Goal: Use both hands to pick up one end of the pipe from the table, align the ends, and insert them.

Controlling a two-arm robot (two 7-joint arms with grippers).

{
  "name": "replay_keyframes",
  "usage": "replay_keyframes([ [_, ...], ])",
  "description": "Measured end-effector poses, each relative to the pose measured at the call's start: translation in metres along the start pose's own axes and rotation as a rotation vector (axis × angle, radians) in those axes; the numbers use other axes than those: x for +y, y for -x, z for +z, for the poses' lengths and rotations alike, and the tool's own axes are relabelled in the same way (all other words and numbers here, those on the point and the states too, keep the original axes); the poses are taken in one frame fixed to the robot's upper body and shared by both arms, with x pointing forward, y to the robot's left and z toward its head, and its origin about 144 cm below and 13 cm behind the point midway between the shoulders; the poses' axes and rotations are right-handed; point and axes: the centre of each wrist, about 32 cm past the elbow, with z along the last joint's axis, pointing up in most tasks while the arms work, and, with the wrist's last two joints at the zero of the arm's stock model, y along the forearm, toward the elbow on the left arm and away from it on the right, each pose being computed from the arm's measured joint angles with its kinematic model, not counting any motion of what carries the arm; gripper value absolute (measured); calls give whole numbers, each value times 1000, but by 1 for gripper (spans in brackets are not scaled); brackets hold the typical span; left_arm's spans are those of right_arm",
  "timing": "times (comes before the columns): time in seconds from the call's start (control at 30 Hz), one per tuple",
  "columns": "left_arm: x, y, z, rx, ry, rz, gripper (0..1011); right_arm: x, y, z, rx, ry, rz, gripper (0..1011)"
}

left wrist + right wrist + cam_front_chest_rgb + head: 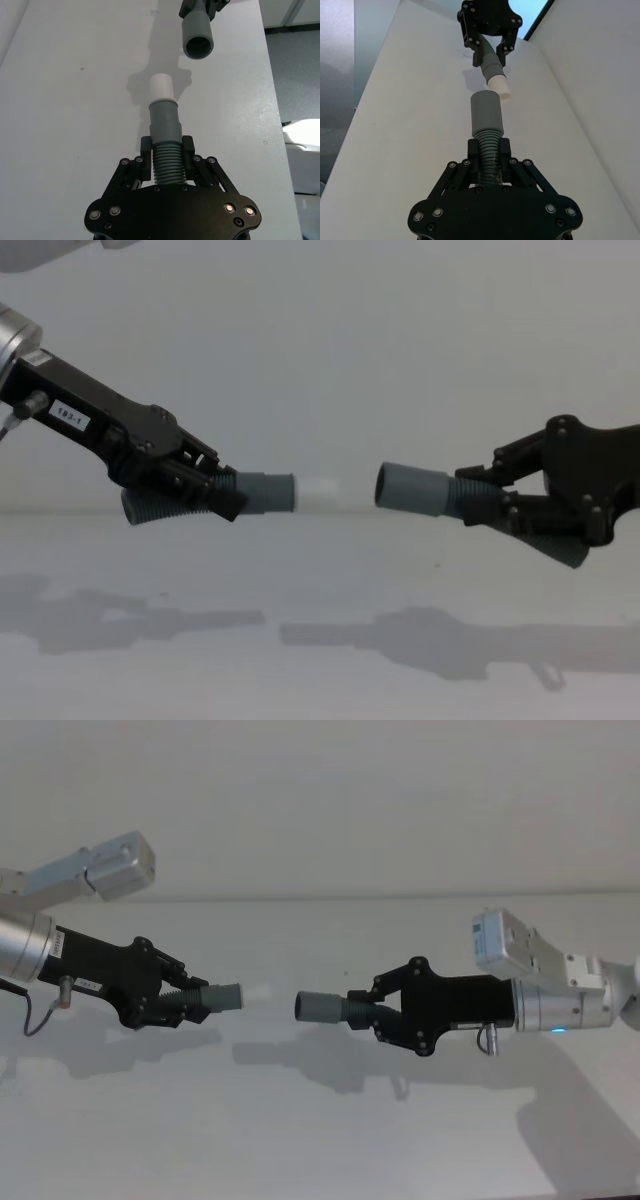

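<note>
Both hose pieces hang above the white table (320,1130), facing each other end to end. My left gripper (188,1004) is shut on the ribbed part of the left pipe piece (222,997), whose narrow white tip (318,492) points right. My right gripper (376,1012) is shut on the ribs of the right pipe piece (322,1007), and its hollow grey cuff (410,487) points left. A short gap separates the two ends at nearly the same height. In the left wrist view the white tip (162,87) sits a little to one side of the hollow cuff (198,39).
A pale wall rises behind the table's far edge (320,898). The table's side edge (272,100) runs beside the right gripper's reach, with floor beyond it. Shadows of both arms lie on the table under the grippers.
</note>
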Motion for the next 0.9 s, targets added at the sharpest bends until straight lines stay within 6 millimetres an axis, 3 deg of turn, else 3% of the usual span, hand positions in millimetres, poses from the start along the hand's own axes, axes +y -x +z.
replay_keyframes([
  [0.9, 0, -1, -1, -1, 12, -16, 325, 10, -8, -7, -3, 1, 16, 215],
])
